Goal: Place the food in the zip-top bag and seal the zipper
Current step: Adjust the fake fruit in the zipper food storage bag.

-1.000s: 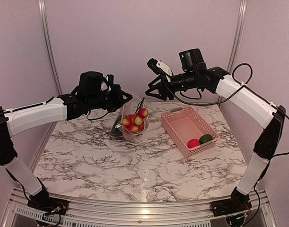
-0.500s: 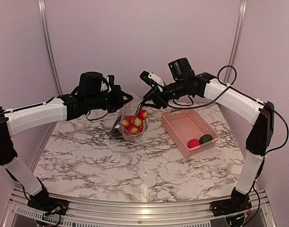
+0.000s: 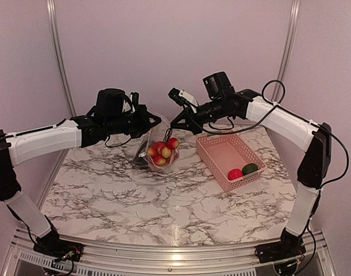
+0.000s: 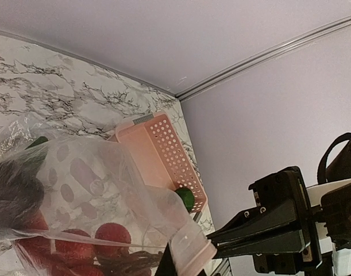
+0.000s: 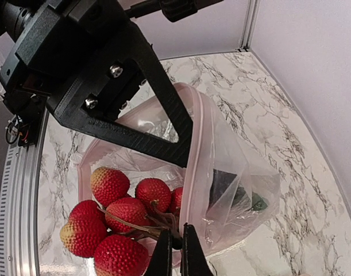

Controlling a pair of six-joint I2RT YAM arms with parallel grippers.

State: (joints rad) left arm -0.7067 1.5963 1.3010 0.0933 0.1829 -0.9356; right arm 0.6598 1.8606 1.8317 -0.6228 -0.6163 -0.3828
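The clear zip-top bag (image 3: 154, 133) hangs above the marble table, holding a bunch of red-yellow round fruits (image 3: 162, 150) and a dark eggplant (image 3: 142, 161). My left gripper (image 3: 153, 119) is shut on the bag's left rim, its zipper corner (image 4: 191, 253) at the fingers. From the right, my right gripper (image 3: 175, 122) is pinched shut on the fruit stems, just above the fruit bunch (image 5: 120, 215). Through the film the eggplant (image 5: 221, 184) and a green piece (image 5: 257, 201) show. A red piece (image 3: 235, 173) and a green piece (image 3: 250, 168) lie in the basket.
The pink slatted basket (image 3: 212, 136) stands right of the bag, below the right arm. Grey walls with metal corner rails close the back and sides. The left gripper's black finger (image 5: 123, 92) crosses the top of the right wrist view.
The right gripper came left and down from above the basket to the bag's mouth and went from open to shut. The fruit bunch sank slightly. The left arm held still.
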